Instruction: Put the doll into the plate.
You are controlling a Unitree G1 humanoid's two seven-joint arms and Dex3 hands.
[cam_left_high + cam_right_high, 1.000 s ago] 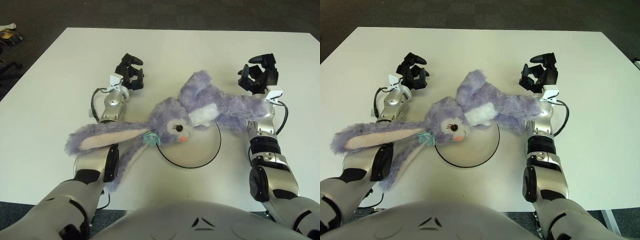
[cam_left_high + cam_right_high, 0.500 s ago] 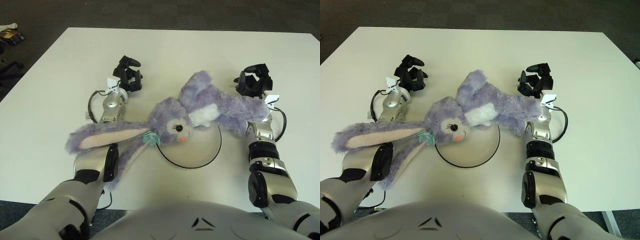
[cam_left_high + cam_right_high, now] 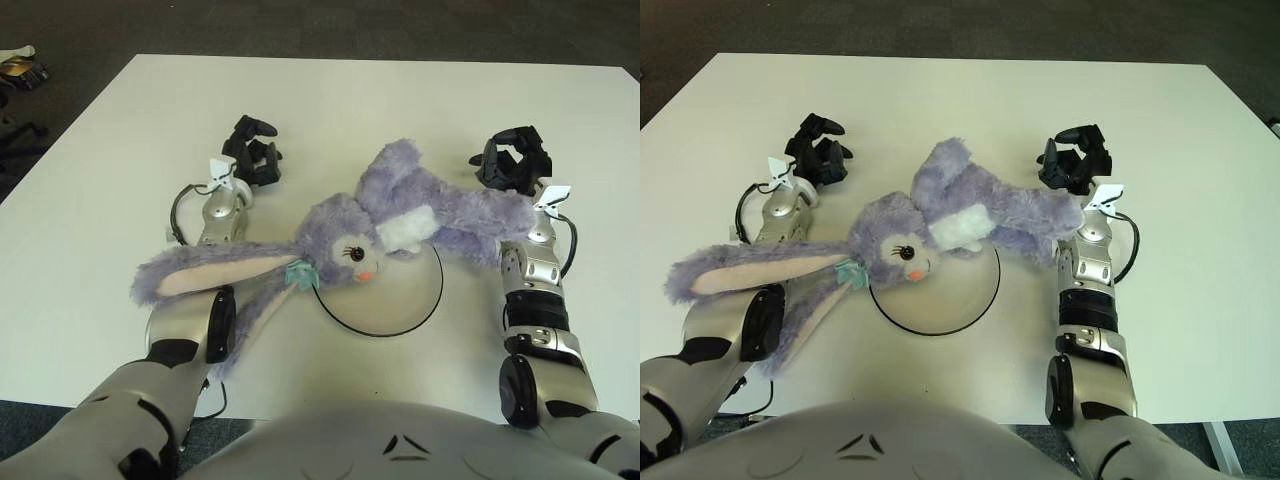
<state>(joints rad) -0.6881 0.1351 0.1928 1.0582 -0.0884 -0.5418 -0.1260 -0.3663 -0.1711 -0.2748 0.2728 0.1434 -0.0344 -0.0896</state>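
The doll (image 3: 400, 225) sprawls only partly over the plate (image 3: 425, 305), between the left hand (image 3: 252, 162) and right hand (image 3: 513, 165), both curled, holding nothing.

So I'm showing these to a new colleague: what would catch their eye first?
The purple plush bunny doll sprawled mid-table, its head over the black-rimmed plate and its long ears draped across the robot's left forearm. Next, the two black hands: the left hand beyond the ears, the right hand beside the doll's legs, neither holding anything.
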